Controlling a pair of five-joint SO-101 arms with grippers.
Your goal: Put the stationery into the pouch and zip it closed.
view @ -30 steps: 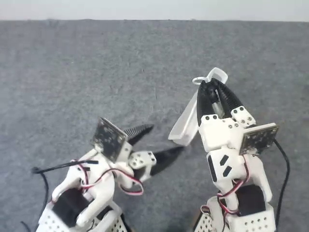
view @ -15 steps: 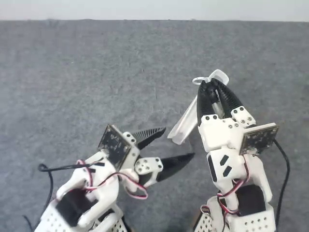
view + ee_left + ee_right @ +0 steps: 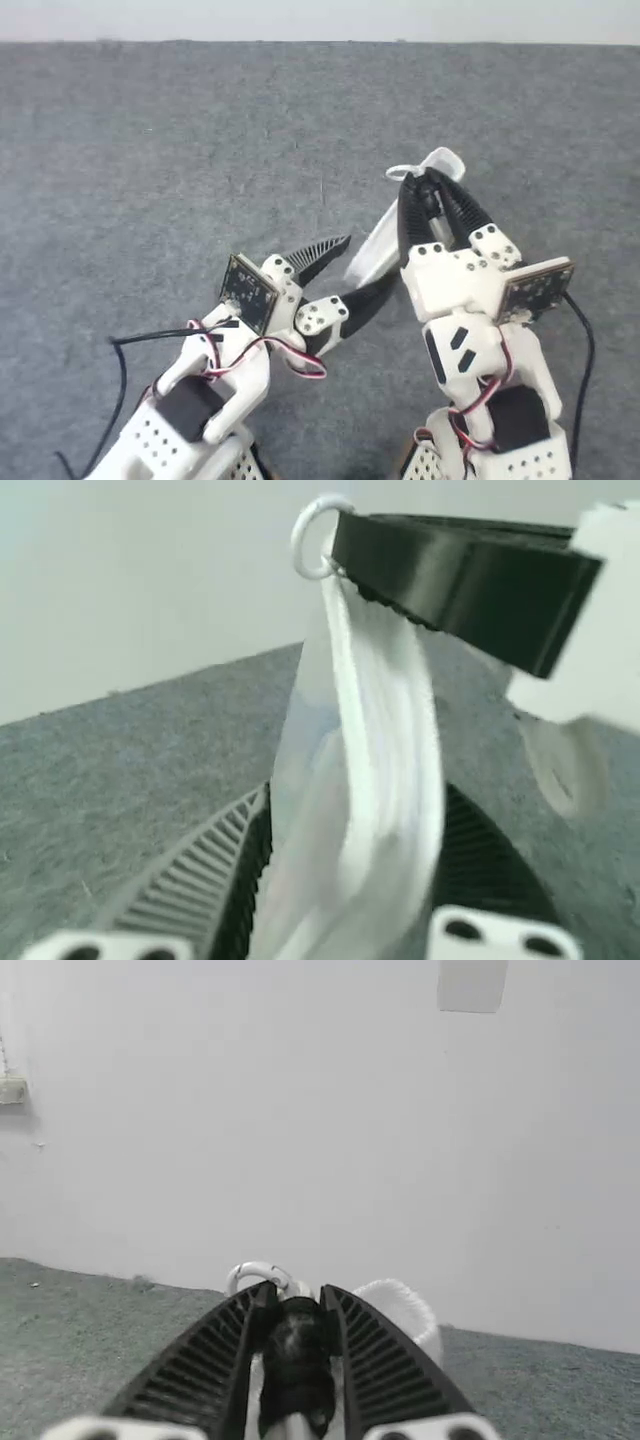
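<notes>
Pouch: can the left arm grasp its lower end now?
Probably yes: the left gripper is open, and the pouch, held up by the right gripper, hangs between its fingers unobstructed.

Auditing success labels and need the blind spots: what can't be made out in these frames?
- Contents of the pouch: the high view has it edge-on and the left wrist view blurs it close up, so whether anything is inside cannot be told.
- Zip open or shut: the right gripper covers the pouch top by the ring.
- Lower end of the pouch: cut by the left wrist view's edge; the left gripper overlaps it in the high view.
</notes>
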